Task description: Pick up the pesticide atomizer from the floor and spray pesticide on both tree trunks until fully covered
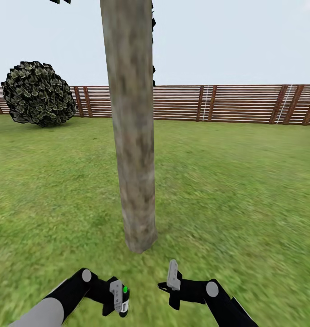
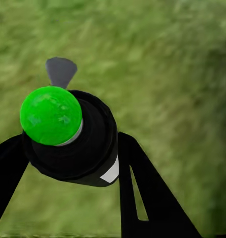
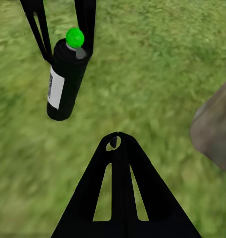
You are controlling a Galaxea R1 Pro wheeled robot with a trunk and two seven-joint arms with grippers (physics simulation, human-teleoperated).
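the head view looks across the garden lawn, with one tree trunk rising straight ahead, pale and mottled, its foot planted in the grass just beyond the two arms. behind it runs the brown slatted fence, and a round dark leafy bush sits at the far left against that fence. low in the view, the left end effector is clamped on the pesticide atomizer, a black cylinder with a bright green round cap and a white label; it is held off the floor, near the base of the trunk. the left wrist view shows the atomizer end-on, green cap toward the camera, a grey nozzle tab behind it, and black fingers pressed to either side of the can over blurred grass. the right end effector hangs beside the left one, apart from it, holding nothing; in the right wrist view its fingers meet at the tips, closed. that view also shows the atomizer gripped between the left fingers, and a corner of the trunk at the edge.
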